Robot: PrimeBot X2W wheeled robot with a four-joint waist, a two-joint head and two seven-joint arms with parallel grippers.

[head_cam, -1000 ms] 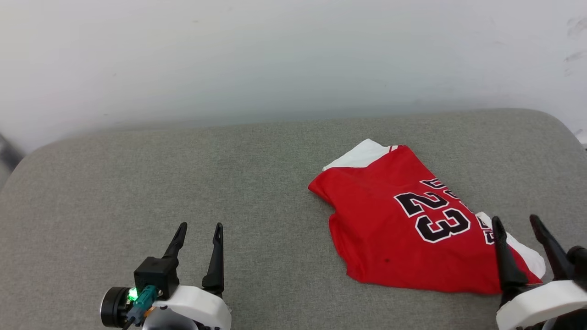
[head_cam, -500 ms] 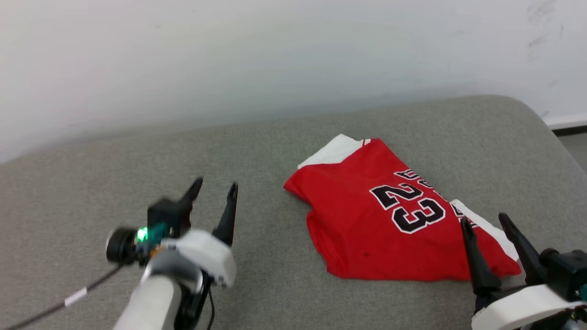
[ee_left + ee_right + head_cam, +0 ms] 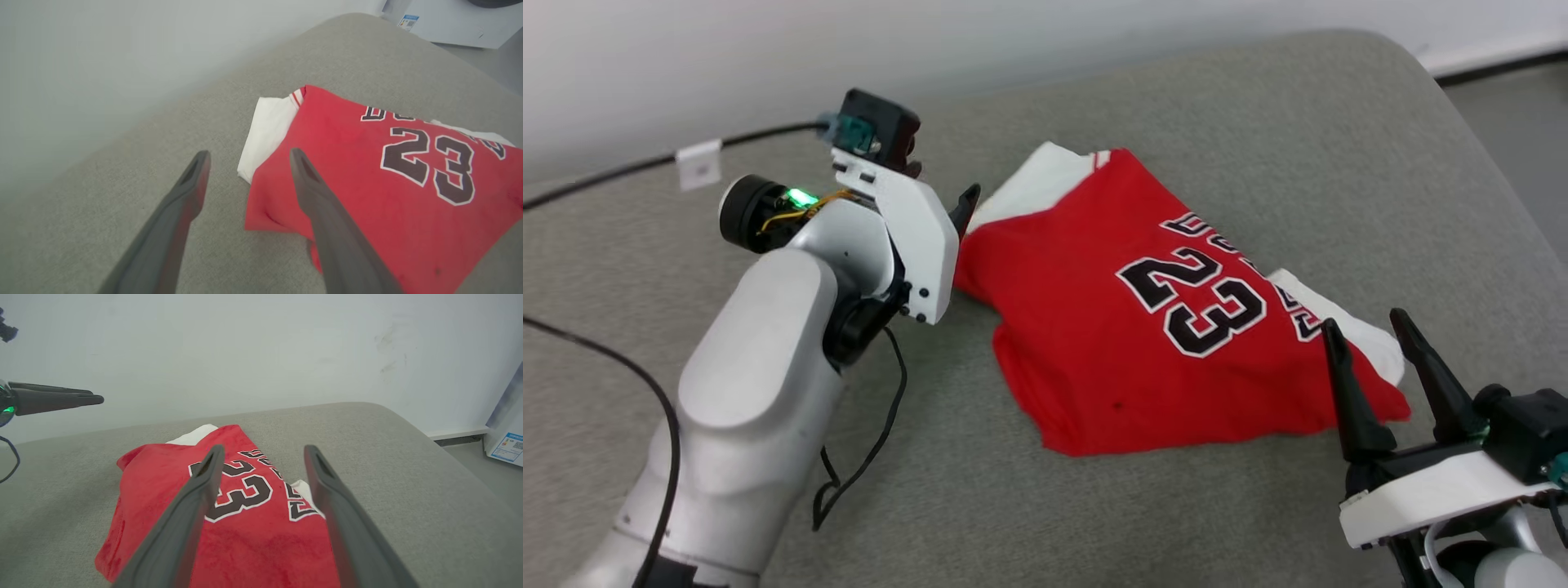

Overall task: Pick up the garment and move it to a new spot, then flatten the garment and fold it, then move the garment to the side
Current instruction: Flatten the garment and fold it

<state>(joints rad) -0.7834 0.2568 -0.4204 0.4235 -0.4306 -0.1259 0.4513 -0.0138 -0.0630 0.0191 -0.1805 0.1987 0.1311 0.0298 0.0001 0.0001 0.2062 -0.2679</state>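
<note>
The garment [image 3: 1094,327] is a red jersey with a black "23" and white sleeves, lying rumpled on the grey cushion [image 3: 1258,122]. My left gripper [image 3: 952,196] hovers open at its far left corner. In the left wrist view my left gripper [image 3: 249,153] is spread above the white sleeve [image 3: 267,130] and the garment's [image 3: 359,183] red edge, holding nothing. My right gripper [image 3: 1365,322] stands open at the near right corner, beside the other white sleeve [image 3: 1364,347]. In the right wrist view my right gripper [image 3: 264,448] frames the garment [image 3: 253,543] from above.
A pale wall [image 3: 686,49] runs behind the cushion. The cushion's rounded right edge [image 3: 1494,180] drops to the floor, where a white box [image 3: 506,445] stands. A black cable [image 3: 866,457] hangs from my left arm [image 3: 760,367] onto the cushion.
My left arm has swung forward and right, up to the garment's far left corner. The head camera has tilted and turned, shifting the whole picture. The right gripper keeps its place by the near corner.
</note>
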